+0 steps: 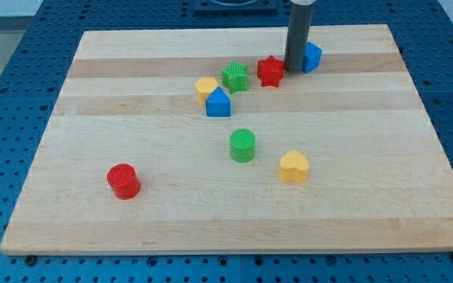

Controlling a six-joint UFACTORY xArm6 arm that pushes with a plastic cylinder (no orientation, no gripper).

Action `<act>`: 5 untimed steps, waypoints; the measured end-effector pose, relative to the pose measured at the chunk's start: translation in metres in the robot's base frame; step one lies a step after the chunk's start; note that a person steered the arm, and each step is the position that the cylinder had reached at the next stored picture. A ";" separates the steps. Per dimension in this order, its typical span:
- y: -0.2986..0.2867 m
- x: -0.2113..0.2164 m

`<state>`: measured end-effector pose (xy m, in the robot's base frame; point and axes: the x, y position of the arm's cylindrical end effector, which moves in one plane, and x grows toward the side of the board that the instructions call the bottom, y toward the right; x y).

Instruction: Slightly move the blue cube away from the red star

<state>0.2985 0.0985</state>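
The blue cube (pixel 312 56) sits near the view's top, right of centre, partly hidden behind my rod. The red star (pixel 270 71) lies just to its left. My tip (pixel 295 69) stands between the two, touching or nearly touching the blue cube's left side and close to the red star's right edge.
A green star (pixel 235 77), a yellow block (pixel 206 88) and a blue house-shaped block (pixel 219 103) cluster left of the red star. A green cylinder (pixel 243 145), a yellow heart (pixel 294 167) and a red cylinder (pixel 123 181) lie lower on the wooden board (pixel 368 196).
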 end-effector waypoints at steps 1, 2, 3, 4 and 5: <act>0.000 -0.014; 0.005 -0.021; 0.021 -0.019; 0.026 -0.015; 0.030 0.010</act>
